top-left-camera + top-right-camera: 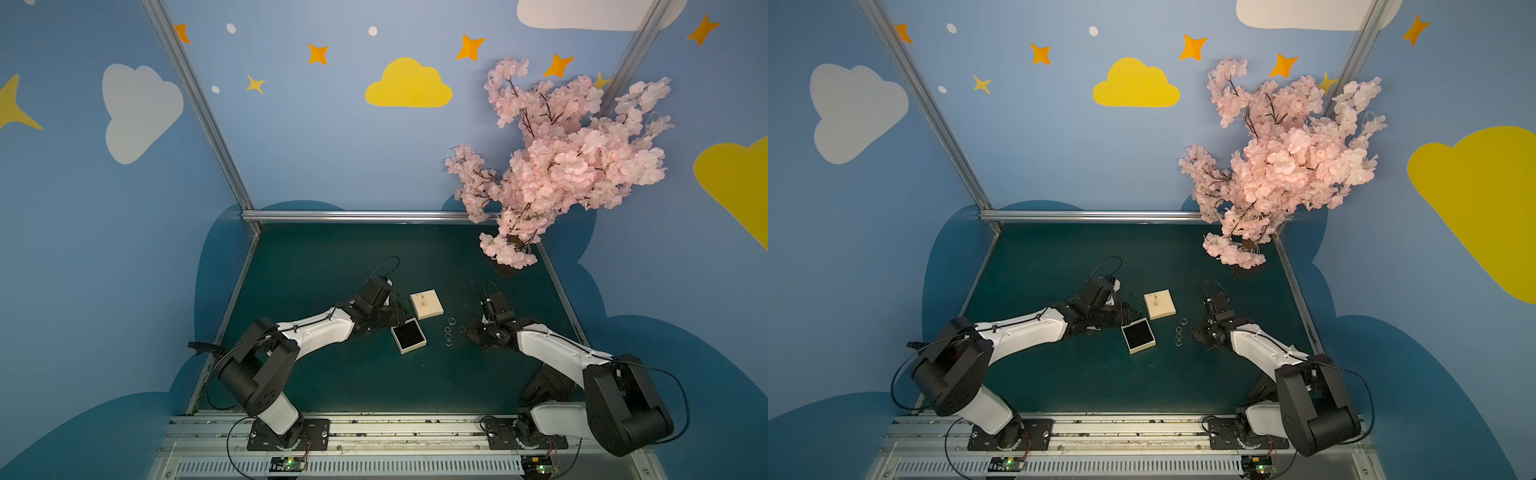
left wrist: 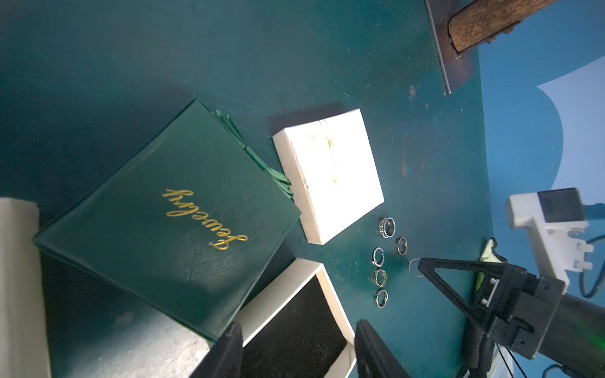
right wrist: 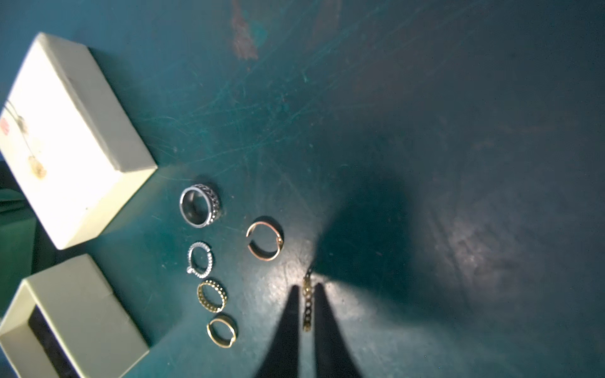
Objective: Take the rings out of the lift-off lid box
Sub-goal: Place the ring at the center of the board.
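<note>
One ring [image 3: 307,304] edge-on between parted right jaws, a mere sliver.

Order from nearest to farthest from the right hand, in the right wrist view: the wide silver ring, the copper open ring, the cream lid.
1. copper open ring, close to the right hand
2. wide silver ring, next to the lid
3. cream lid, beyond that ring

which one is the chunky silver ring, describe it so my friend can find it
Find the pale square box with its solid top up on the green mat. The ring closest to its corner is the one: a wide silvery band with a chain pattern, far broader than the thin hoops beside it.
</note>
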`<control>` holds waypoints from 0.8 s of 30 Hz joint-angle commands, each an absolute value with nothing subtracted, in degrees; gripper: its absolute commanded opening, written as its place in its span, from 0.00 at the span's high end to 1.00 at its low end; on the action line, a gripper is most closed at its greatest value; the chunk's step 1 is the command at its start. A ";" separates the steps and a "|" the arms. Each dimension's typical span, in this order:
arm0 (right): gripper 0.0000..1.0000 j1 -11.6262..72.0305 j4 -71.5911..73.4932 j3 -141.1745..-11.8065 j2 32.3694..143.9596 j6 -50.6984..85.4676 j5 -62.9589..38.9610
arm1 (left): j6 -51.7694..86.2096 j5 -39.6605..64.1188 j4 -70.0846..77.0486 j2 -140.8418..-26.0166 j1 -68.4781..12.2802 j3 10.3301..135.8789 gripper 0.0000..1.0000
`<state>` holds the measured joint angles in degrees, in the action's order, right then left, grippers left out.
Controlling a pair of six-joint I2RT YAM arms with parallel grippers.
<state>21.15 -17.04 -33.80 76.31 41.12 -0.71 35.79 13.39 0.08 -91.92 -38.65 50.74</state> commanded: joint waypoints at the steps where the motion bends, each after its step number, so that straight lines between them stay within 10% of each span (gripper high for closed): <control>1: 0.53 20.66 -16.87 -36.21 77.06 40.37 -1.98 | 34.80 13.51 -1.37 -89.81 -38.58 50.61 0.43; 9: 0.18 21.95 -21.76 -41.69 76.10 32.79 -1.13 | 33.73 10.40 -3.17 -87.39 -38.41 50.71 0.37; 16: 0.12 24.00 -23.05 -49.98 84.62 24.19 -9.80 | 29.02 9.65 -4.22 -82.11 -37.85 47.72 0.06; 24: 0.10 31.99 -25.90 -64.04 97.11 16.83 -4.69 | 29.09 5.12 -5.56 -79.02 -37.17 46.08 0.00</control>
